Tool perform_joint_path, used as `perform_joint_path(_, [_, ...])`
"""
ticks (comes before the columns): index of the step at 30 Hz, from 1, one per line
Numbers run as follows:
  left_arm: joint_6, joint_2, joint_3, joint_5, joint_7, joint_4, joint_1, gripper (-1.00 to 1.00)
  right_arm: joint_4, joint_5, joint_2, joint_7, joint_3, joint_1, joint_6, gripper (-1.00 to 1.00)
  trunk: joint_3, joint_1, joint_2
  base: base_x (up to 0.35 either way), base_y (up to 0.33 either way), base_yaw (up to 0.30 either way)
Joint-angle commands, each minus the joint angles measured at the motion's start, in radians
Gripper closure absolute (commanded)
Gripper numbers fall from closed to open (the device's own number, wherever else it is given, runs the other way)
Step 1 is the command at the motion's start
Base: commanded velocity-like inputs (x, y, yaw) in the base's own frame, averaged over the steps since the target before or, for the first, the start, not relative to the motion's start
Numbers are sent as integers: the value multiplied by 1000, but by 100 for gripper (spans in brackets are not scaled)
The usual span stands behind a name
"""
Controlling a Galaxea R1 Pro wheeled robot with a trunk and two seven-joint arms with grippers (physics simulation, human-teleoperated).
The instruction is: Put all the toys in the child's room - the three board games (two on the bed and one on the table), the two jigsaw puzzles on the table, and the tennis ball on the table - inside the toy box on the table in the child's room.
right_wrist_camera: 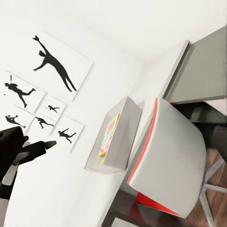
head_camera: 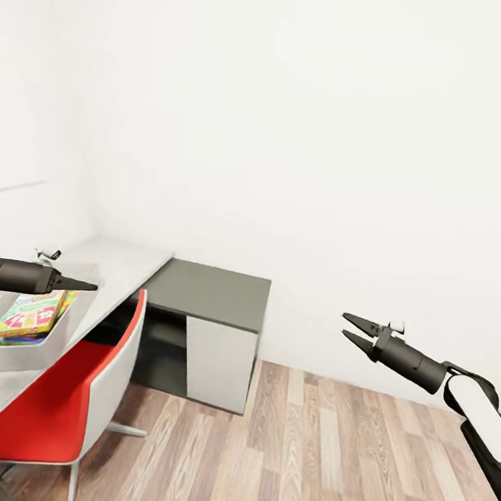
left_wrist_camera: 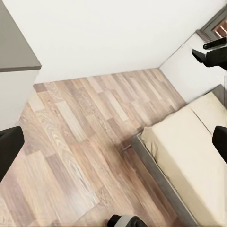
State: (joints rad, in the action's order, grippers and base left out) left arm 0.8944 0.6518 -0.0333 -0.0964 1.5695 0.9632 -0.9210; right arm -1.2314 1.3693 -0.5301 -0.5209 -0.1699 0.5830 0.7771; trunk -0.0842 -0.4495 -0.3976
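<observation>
The grey toy box (head_camera: 75, 321) stands on the white table (head_camera: 126, 262) at the left, also seen as the toy box (right_wrist_camera: 124, 142) in the right wrist view. A colourful board game (head_camera: 30, 316) lies inside it, its edge showing as the board game (right_wrist_camera: 109, 138). My left gripper (head_camera: 80, 286) hovers over the box's far rim; in its wrist view the fingers (left_wrist_camera: 9, 151) sit wide apart, so it is open and empty. My right gripper (head_camera: 354, 332) hangs open in mid-air over the floor, far right of the table. Puzzles and the tennis ball are out of view.
A red and white chair (head_camera: 73, 393) is tucked at the table. A dark grey cabinet (head_camera: 213, 297) adjoins the table's far end. A beige bed (left_wrist_camera: 189, 151) with a bare mattress stands across the wooden floor (head_camera: 317, 465). Silhouette pictures (right_wrist_camera: 52, 61) hang on the wall.
</observation>
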Motion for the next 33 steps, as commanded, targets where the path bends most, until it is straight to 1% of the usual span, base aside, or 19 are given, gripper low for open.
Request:
perform_joint_path(1, [11,1,-3,-5,1,0,-1,-100,1,2,-1,-2,-2,2,2,-100,-2,-1,-2,-136,-132,-274])
perform_joint_path(10, [11,0,-3,-6,1,0,-1,-100,1,2,0,-2,-2,2,2,-100,6,-1,-2,-136,-133,-274])
perform_joint_path(12, [11,0,-4,-5,1,0,-1,-100,1,-4,1,-2,-2,2,2,-100,7,-1,-2,-113,-121,-274])
perform_joint_path(14, [11,-1,-5,-5,1,0,-1,-100,1,-20,2,-1,-3,2,2,-100,9,-1,-2,-60,-70,-274])
perform_joint_path(19, [14,-11,-6,-5,1,0,5,-100,1,-76,11,2,-4,2,2,-100,13,-1,-2,-22,-25,-274])
perform_joint_path(22, [15,-20,-9,-5,1,-14,27,-100,0,-124,18,21,-10,2,-5,-100,15,-1,-2,-5,-6,-250])
perform_joint_path(23, [14,-30,-9,-4,1,-25,34,-100,1,-155,26,43,-15,2,-12,-100,15,-1,-2,-2,-3,-142])
perform_joint_path(25, [14,-44,-9,-4,-18,-40,40,-100,7,-196,45,84,-21,2,-17,-100,16,-1,-2,-2,-2,-102])
perform_joint_path(26, [13,-62,-10,-4,-56,-60,44,-100,18,-246,75,138,-26,2,-20,-100,16,-1,-2,-1,-1,-58])
perform_joint_path(27, [10,-82,-10,-4,-106,-84,47,-100,33,-300,113,201,-30,2,-21,-100,16,-1,-2,-1,-1,-37])
perform_joint_path(28, [8,-93,-10,-4,-134,-98,48,-100,43,-329,136,235,-32,3,-22,-100,16,-1,-2,0,-1,-30])
perform_joint_path(29, [1,-117,-10,-3,-201,-132,49,-100,74,-399,195,308,-35,3,-23,-100,16,-1,-2,0,0,-19])
perform_joint_path(30, [-3,-130,-10,-3,-234,-151,50,-100,94,-437,227,343,-36,3,-23,-100,16,-1,-2,0,0,-15])
perform_joint_path(31, [-14,-155,-9,-3,-303,-191,51,-100,139,-519,291,405,-38,3,-25,-100,16,-1,-2,0,0,-10])
perform_joint_path(32, [-22,-168,-9,-3,-338,-213,51,-100,165,-562,323,432,-39,3,-26,-100,16,-1,-2,0,0,-8])
perform_joint_path(33, [-42,-191,-8,-4,-408,-263,52,-100,221,-653,384,474,-39,2,-32,-100,16,-1,-2,0,0,-5])
